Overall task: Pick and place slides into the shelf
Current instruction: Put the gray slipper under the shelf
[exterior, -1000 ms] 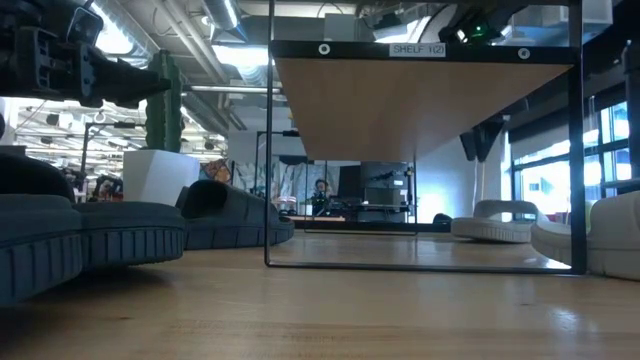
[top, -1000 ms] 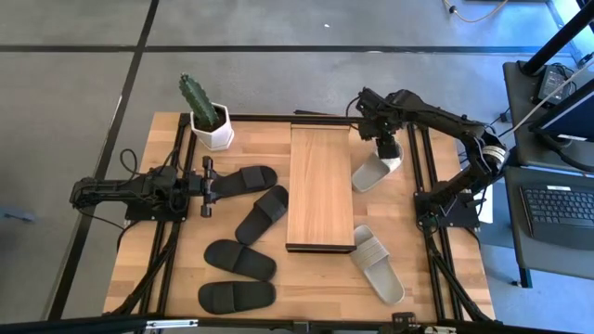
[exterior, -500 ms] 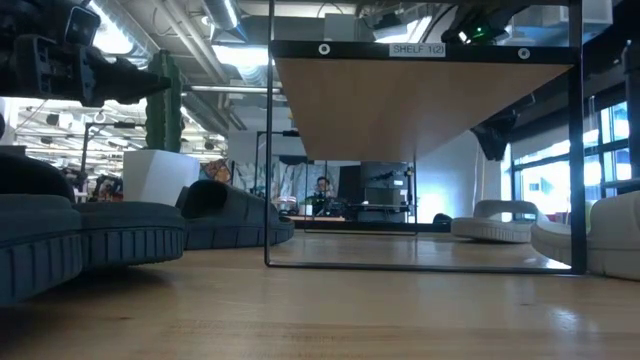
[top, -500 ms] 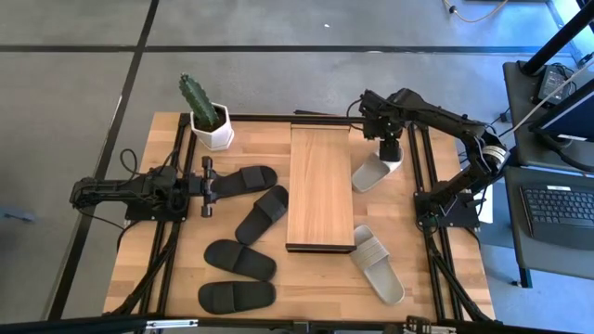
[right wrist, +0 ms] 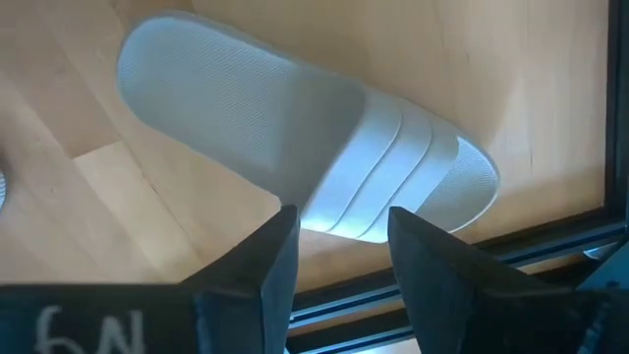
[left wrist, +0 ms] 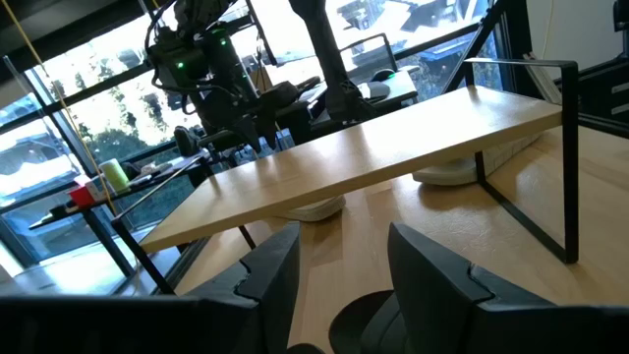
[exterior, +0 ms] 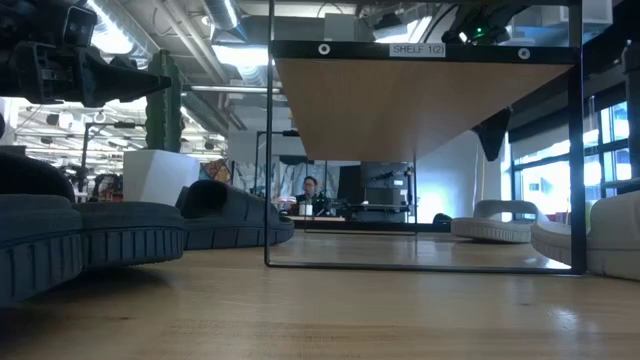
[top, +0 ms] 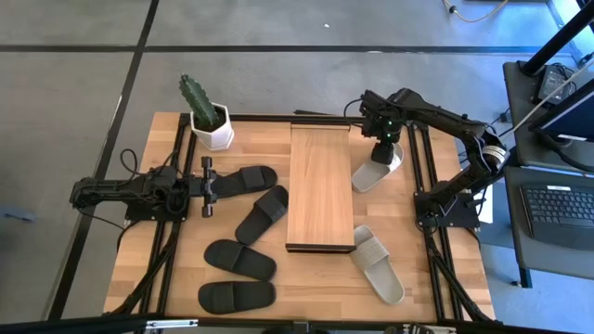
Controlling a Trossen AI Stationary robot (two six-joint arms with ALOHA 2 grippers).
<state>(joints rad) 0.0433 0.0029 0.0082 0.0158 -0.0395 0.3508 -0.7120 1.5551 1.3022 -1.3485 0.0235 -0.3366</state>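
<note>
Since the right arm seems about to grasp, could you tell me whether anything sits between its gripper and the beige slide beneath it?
Nothing visible does. The right gripper hangs open directly above the beige slide, which lies flat on the table beside the shelf; its strap is uncovered.

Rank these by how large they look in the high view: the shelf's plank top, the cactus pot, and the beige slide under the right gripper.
1. The shelf: its plank top is clearly the largest.
2. The beige slide below the right gripper, partly hidden by it.
3. The cactus pot, which looks close to that slide in size, so this order is unsure.
</note>
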